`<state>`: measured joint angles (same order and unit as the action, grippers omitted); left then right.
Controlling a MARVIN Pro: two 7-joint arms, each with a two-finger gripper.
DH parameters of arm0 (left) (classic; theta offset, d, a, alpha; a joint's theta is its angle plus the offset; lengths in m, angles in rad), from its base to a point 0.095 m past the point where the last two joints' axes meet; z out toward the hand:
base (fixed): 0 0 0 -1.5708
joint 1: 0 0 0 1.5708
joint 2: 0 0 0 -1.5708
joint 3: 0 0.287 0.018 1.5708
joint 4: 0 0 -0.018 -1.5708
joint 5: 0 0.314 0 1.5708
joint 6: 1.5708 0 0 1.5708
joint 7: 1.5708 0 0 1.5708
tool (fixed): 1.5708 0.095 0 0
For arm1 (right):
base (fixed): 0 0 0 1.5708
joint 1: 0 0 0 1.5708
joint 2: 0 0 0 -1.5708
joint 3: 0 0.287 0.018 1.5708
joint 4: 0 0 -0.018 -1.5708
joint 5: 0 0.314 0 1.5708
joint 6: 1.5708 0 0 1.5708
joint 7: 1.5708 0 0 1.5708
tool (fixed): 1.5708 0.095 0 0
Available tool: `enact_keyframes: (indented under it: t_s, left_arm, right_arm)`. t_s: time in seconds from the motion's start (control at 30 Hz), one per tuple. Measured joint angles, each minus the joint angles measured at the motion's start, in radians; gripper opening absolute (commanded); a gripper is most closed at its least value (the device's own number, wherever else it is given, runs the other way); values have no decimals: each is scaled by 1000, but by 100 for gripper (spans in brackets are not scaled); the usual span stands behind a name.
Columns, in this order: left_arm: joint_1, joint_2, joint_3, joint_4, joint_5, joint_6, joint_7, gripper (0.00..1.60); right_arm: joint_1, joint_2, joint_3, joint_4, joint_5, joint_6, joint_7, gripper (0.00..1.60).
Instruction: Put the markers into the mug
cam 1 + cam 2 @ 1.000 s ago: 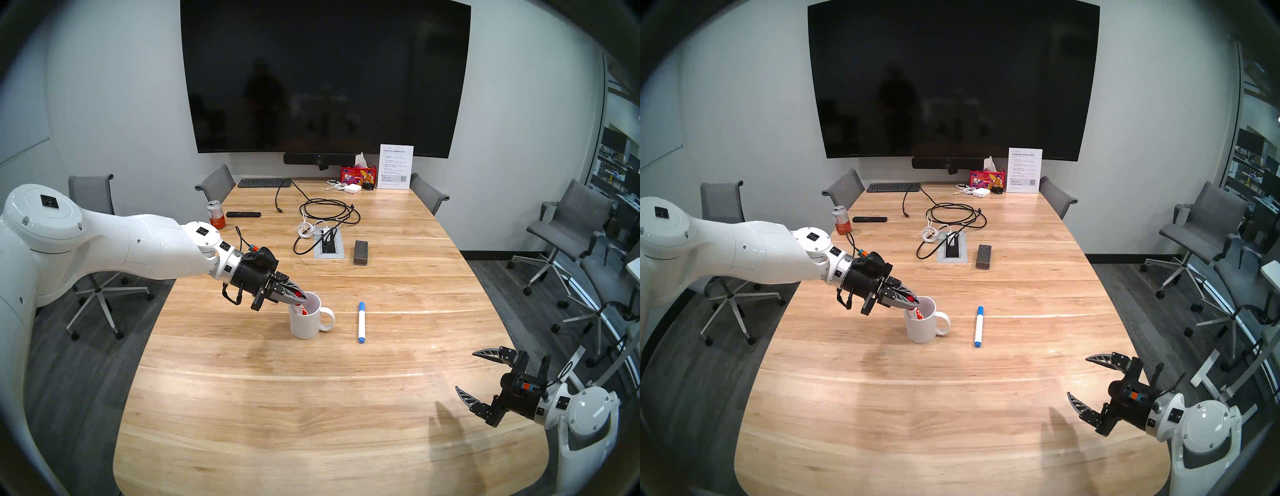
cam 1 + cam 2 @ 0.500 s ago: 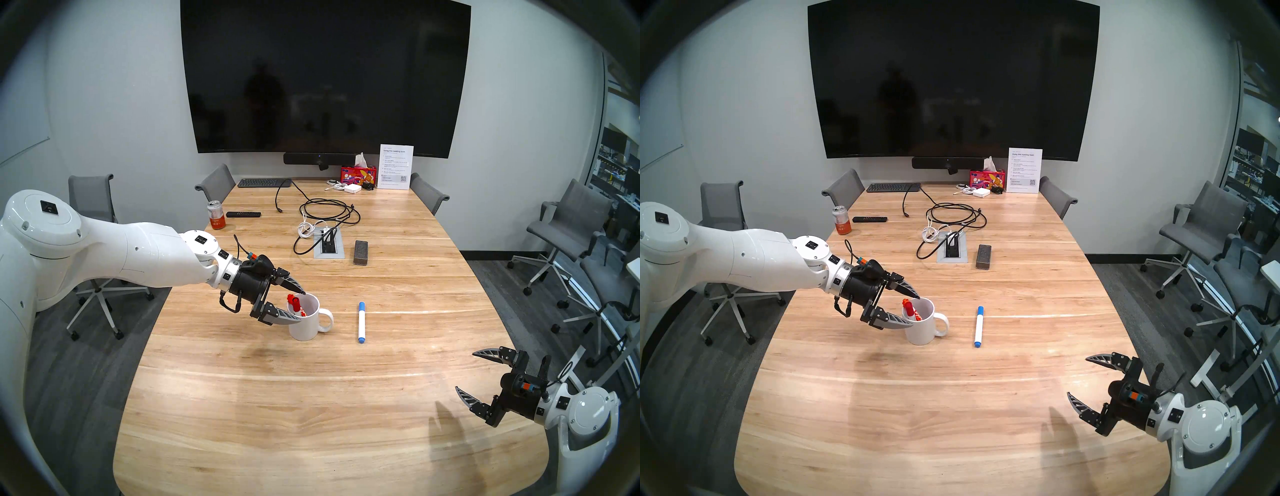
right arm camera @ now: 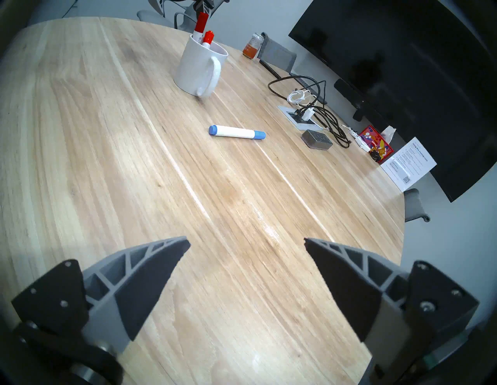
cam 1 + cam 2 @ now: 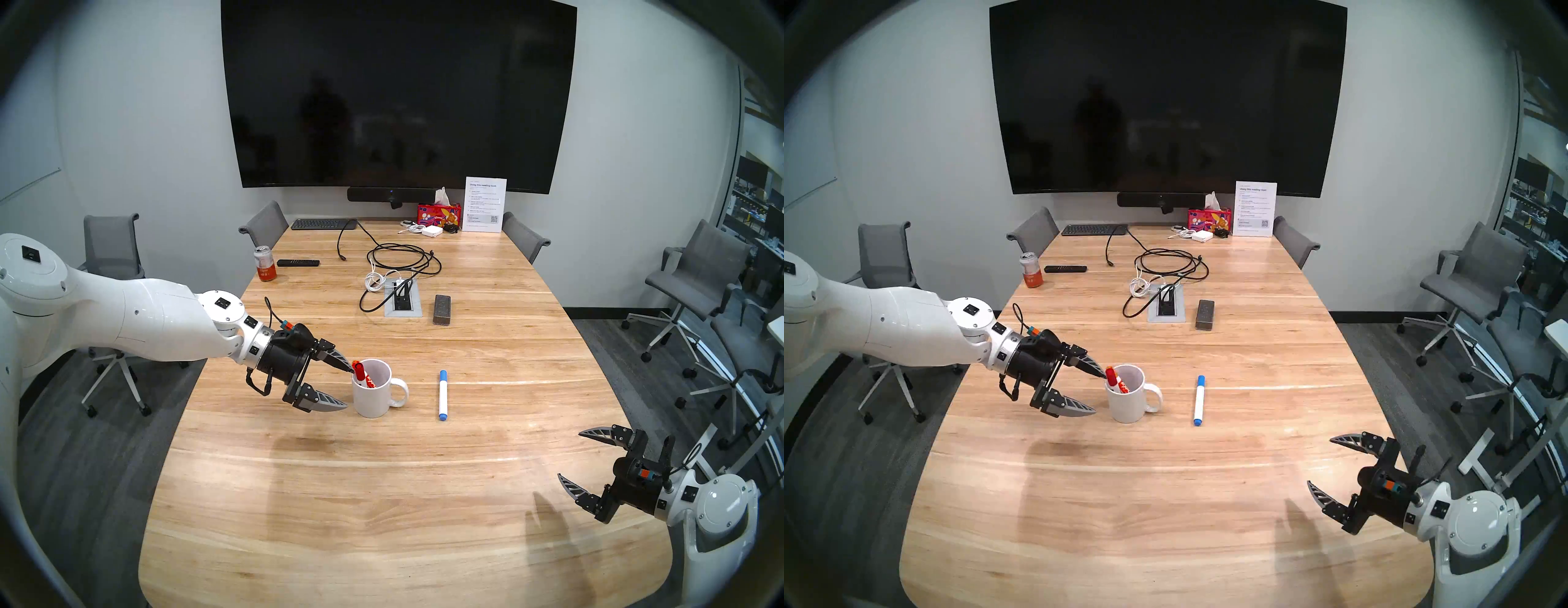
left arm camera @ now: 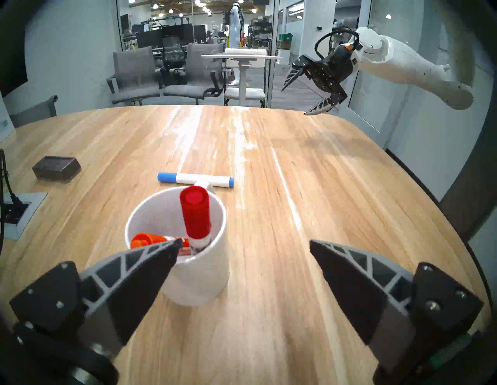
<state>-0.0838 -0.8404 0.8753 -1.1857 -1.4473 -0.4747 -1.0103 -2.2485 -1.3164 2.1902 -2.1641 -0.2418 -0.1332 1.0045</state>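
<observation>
markers: red-capped marker (image 4: pixel 359 372) and orange-capped marker (image 4: pixel 371 382) upright in mug (image 4: pixel 373 401), frame centre; blue-capped marker (image 4: pixel 442 395) flat just right, awaiting pickup; left gripper (image 4: pixel 348 387) and right gripper (image 4: pixel 568 454) spread, empty.

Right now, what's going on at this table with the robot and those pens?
The robot is putting markers into a white mug. The red-capped marker and the orange-capped marker already stand inside it. The left gripper is open beside the mug, holding nothing. The blue-capped marker lies on the table, beside the mug's handle. The right gripper is open and empty near the table's edge.
</observation>
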Motion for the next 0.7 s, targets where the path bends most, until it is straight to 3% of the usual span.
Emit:
enact_keyframes:
  t_s: [0.7]
  left_arm:
    - [-69,137,30,-81,67,-10,38,160]
  right_arm:
    - [1,3,-22,0,-6,0,6,160]
